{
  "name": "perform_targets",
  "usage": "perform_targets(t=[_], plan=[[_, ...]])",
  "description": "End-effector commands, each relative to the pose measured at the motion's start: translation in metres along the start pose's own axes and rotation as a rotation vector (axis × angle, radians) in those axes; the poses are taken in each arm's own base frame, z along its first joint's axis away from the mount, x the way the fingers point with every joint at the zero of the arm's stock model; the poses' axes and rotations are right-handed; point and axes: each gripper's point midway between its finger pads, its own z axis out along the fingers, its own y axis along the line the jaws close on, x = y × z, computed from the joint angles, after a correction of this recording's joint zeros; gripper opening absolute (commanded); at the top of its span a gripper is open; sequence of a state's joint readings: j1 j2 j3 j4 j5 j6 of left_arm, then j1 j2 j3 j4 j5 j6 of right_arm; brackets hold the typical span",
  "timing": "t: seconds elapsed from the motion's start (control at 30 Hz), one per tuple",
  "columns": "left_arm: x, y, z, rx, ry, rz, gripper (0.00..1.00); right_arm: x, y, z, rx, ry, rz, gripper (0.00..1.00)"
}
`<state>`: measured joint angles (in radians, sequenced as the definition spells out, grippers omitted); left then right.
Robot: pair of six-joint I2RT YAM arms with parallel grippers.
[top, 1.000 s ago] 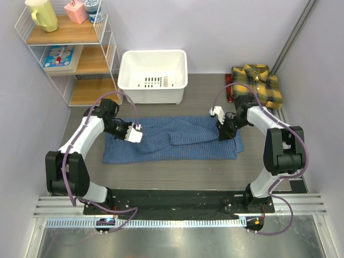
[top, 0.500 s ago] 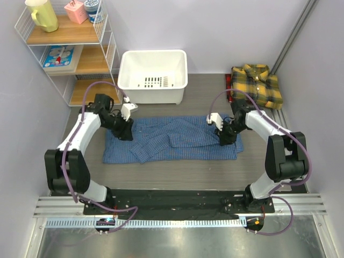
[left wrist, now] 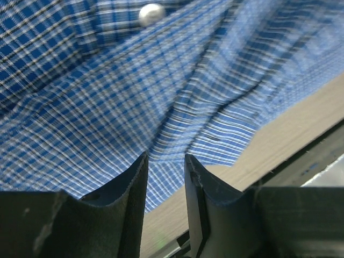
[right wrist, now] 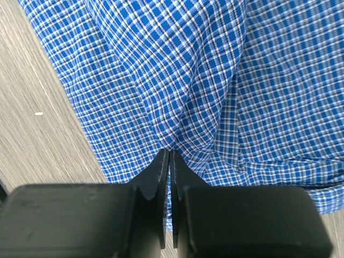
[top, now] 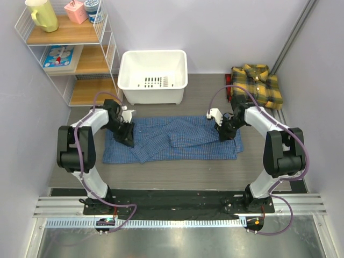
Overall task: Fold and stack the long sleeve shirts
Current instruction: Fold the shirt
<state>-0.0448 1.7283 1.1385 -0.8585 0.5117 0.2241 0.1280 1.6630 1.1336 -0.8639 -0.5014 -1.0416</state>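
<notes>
Right fingers [right wrist: 156, 188] pinch the blue shirt [top: 183, 145]; left fingers [left wrist: 131, 188] slightly parted over it; white bin [top: 156, 95] upper centre, plaid shirt [top: 259, 83] upper right.

Pale walls [top: 226, 32] enclose a grey wood-grain table [top: 177, 172], wire shelf [top: 88, 91] at far left.

Spread shirt [top: 177, 141] lies centrally on the table [top: 177, 172], directly before the tub [top: 156, 95]. Folded shirt [top: 258, 85] lies at the far right corner, right of the tub; shelf rack [top: 64, 35] stands at the far left.
</notes>
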Motion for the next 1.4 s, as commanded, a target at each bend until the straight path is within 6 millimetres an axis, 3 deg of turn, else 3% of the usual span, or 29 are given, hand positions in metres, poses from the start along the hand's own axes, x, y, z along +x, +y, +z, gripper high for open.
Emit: perform_targets(t=[0.0,0.17,0.43,0.57,0.67,0.73,0.8,0.83,0.9,0.93,1.03,1.07,1.17,1.2,1.33,1.37], plan=[[0.001,0.019,0.009,-0.067,0.032,0.004,0.34,-0.012,-0.013,-0.005,0.039,-0.020,-0.008,0.07],[0.013,0.015,0.017,-0.030,0.065,-0.001,0.33,-0.012,-0.015,-0.005,0.042,-0.020,-0.001,0.07],[0.013,0.003,0.018,0.034,0.037,0.005,0.30,-0.013,-0.018,-0.004,0.039,-0.018,0.014,0.07],[0.007,0.000,0.016,0.044,0.017,0.006,0.19,-0.015,-0.018,-0.003,0.037,-0.021,0.017,0.07],[0.002,-0.002,0.008,0.032,0.008,0.014,0.03,-0.014,-0.018,-0.004,0.043,-0.017,0.017,0.07],[-0.008,0.001,-0.002,0.004,0.002,0.032,0.00,-0.012,-0.019,-0.005,0.052,-0.009,0.019,0.05],[-0.006,0.007,-0.014,-0.043,0.064,0.046,0.00,-0.012,-0.019,-0.005,0.056,-0.008,0.021,0.03],[-0.024,0.012,-0.024,-0.079,0.042,0.073,0.00,-0.011,-0.018,-0.006,0.058,-0.006,0.020,0.03],[-0.026,0.024,-0.036,-0.146,0.084,0.083,0.00,-0.008,-0.016,-0.004,0.057,-0.005,0.026,0.01],[-0.037,0.031,-0.039,-0.168,0.087,0.106,0.00,-0.010,-0.017,-0.004,0.063,-0.009,0.022,0.01],[-0.039,0.043,-0.041,-0.205,0.151,0.109,0.00,-0.010,-0.017,-0.002,0.056,-0.007,0.033,0.02],[-0.046,0.049,-0.038,-0.214,0.162,0.108,0.00,-0.011,-0.015,0.002,0.045,-0.006,0.033,0.04],[-0.052,0.063,-0.029,-0.241,0.194,0.103,0.00,-0.013,-0.004,0.005,-0.007,0.016,-0.005,0.25],[-0.053,0.070,-0.028,-0.265,0.205,0.104,0.00,-0.012,0.001,0.005,-0.026,0.022,-0.015,0.38],[-0.054,0.084,-0.023,-0.315,0.220,0.099,0.02,-0.005,0.030,-0.005,-0.121,0.070,-0.058,0.55],[-0.058,0.087,-0.023,-0.328,0.199,0.098,0.09,-0.004,0.032,-0.008,-0.131,0.076,-0.054,0.60]])
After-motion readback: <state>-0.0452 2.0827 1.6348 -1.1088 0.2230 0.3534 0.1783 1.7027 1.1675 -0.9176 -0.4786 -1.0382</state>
